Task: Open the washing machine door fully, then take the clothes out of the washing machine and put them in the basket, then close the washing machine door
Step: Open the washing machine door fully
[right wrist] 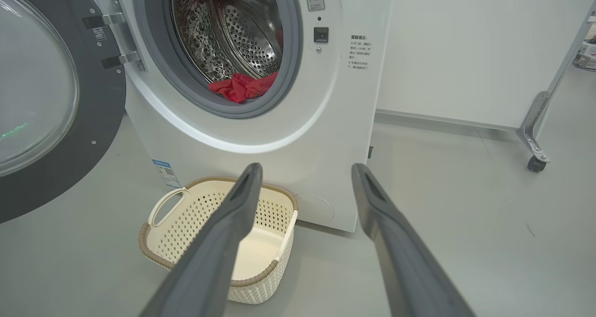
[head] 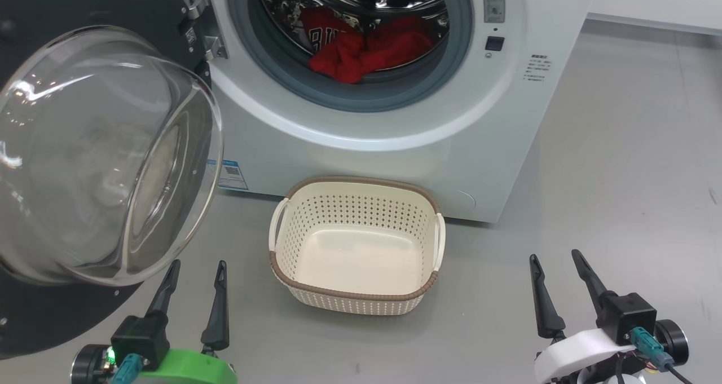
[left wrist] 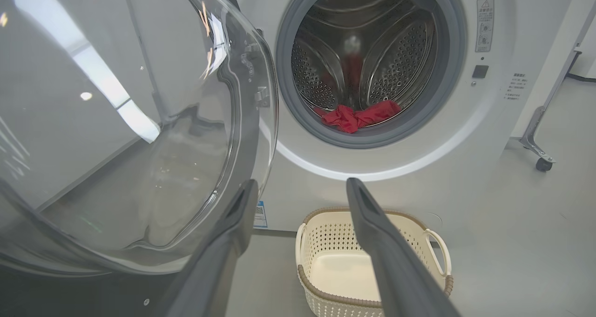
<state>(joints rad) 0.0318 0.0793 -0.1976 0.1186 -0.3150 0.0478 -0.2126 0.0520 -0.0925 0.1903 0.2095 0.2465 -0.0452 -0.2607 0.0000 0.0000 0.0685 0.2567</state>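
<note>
The white washing machine stands ahead with its black door swung out to the left, the glass bowl bulging toward me. Red clothes lie at the front of the steel drum, also seen as clothes and clothes. The cream basket sits empty on the floor in front of the machine. My left gripper is open low at the left, just below the door's glass and apart from it. My right gripper is open at the lower right, holding nothing.
Grey floor spreads to the right of the machine. A wheeled metal frame leg stands farther right by the white wall. A blue label sticker marks the machine's lower left corner.
</note>
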